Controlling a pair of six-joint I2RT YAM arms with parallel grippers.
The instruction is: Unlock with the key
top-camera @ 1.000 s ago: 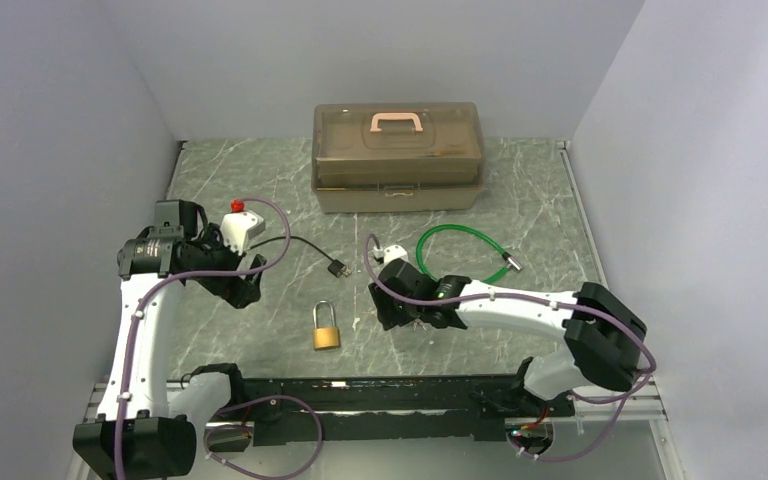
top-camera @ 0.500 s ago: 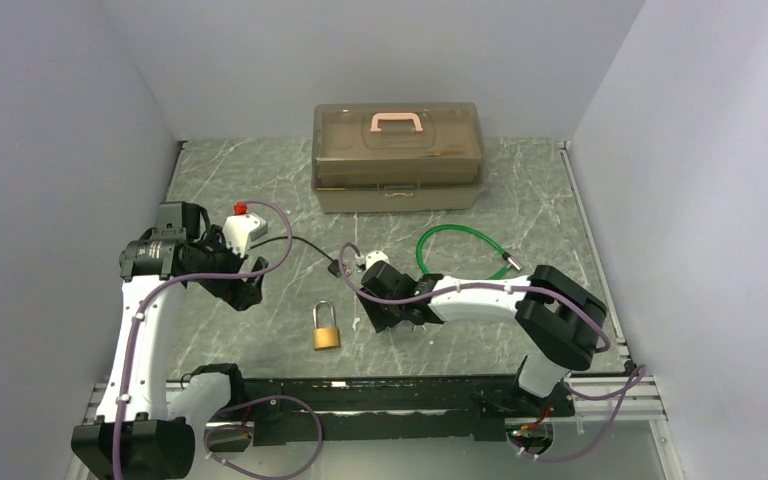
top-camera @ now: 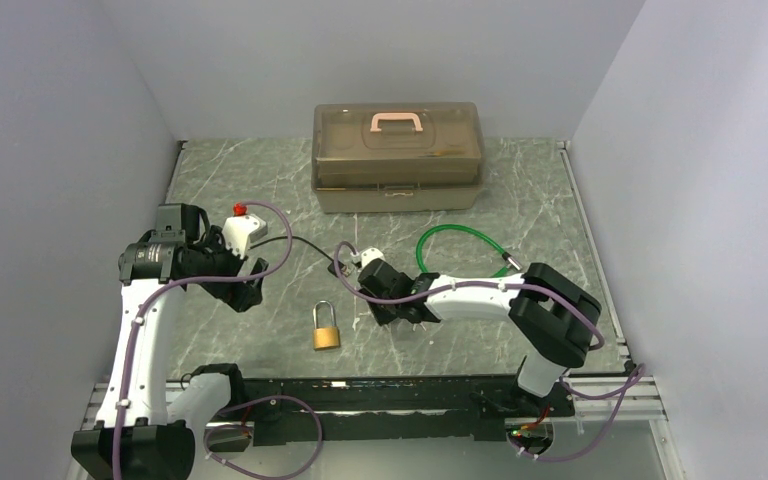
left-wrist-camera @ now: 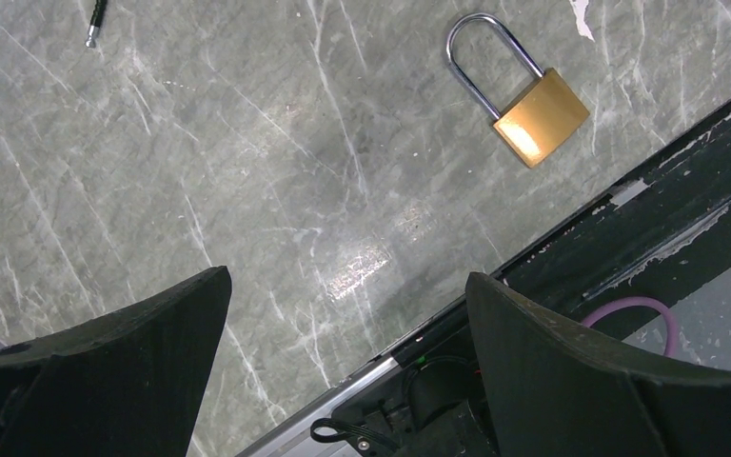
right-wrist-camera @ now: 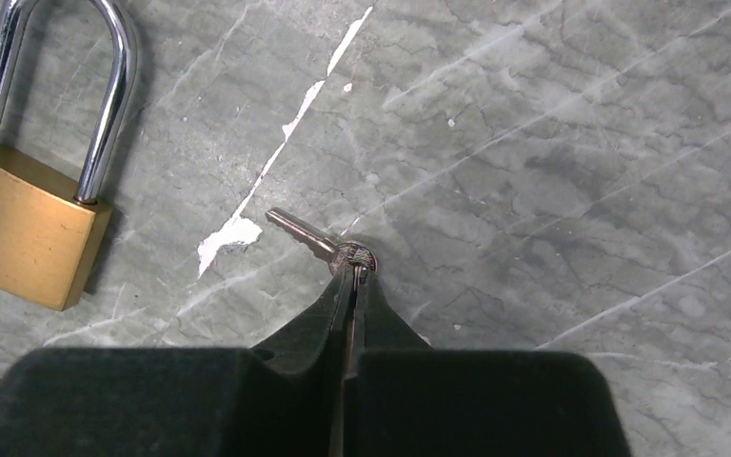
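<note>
One key (right-wrist-camera: 305,234) tight in the right pincer (right-wrist-camera: 353,278), near the padlock (right-wrist-camera: 27,227).

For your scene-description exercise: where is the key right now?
In the right wrist view, the key sits mid-frame, its head pinched by the right end effector, with the blade pointing toward the padlock at the frame's left edge.

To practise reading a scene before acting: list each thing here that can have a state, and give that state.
Padlock: shackle closed, lying flat, no key in it.
Key: pinched by its head, apart from padlock.
Right end effector: shut on key.
Left end effector: open, empty.
Toolbox: lid down.
</note>
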